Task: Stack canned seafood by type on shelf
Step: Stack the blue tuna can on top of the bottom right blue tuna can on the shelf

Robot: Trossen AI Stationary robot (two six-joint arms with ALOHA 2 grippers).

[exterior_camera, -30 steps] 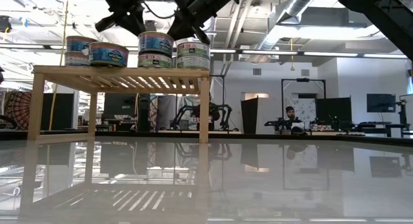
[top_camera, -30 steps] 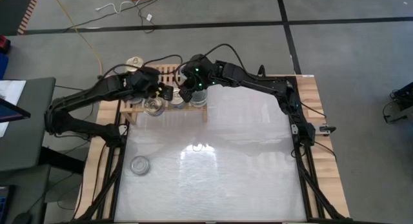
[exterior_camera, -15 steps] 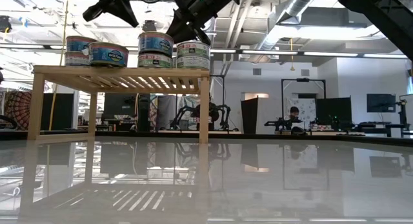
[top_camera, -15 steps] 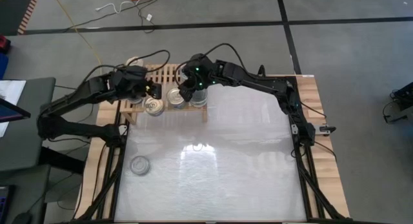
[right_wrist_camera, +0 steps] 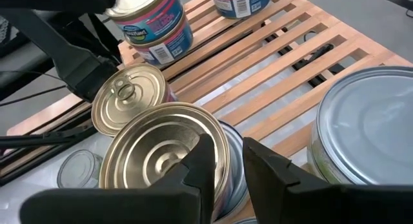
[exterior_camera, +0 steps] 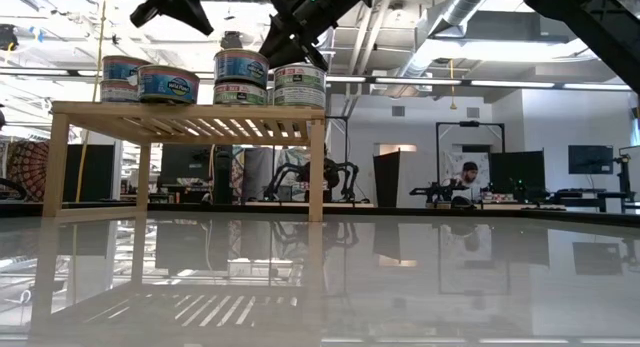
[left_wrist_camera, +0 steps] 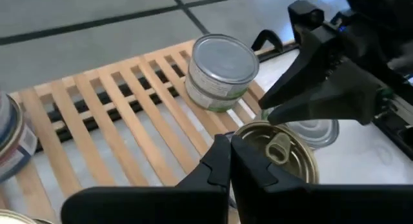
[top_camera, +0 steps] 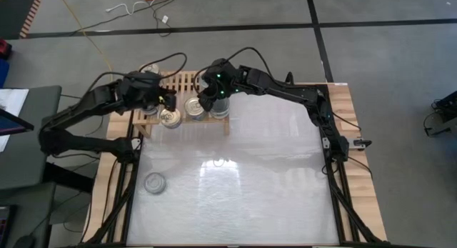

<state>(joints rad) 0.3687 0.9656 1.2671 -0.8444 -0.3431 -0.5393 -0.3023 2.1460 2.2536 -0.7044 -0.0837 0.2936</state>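
Since a second ago the left gripper (top_camera: 170, 99) has pulled back from the middle of the shelf (top_camera: 180, 82) toward its left end and risen a little; in the low view it now hangs higher above the cans (exterior_camera: 170, 1). The right gripper (top_camera: 205, 103) has stayed over the right part of the shelf, and its fingers, pressed together a second ago, now stand slightly apart. The cans themselves have not moved.

The left gripper's fingers are pressed together, holding nothing. Just ahead of them lies a gold pull-tab can (left_wrist_camera: 279, 153), and farther off on the slats a silver-topped can (left_wrist_camera: 221, 71).

The right gripper hovers just above a two-high stack of cans (exterior_camera: 240, 77), its narrow gap over the rim of the gold-topped upper can (right_wrist_camera: 169, 148); I cannot tell whether it touches. Beside the stack stands a can with a green label (exterior_camera: 299, 85). More cans sit at the shelf's left end (exterior_camera: 167, 84). One lone can (top_camera: 155, 182) rests on the white table (top_camera: 243, 176), well apart from both grippers.
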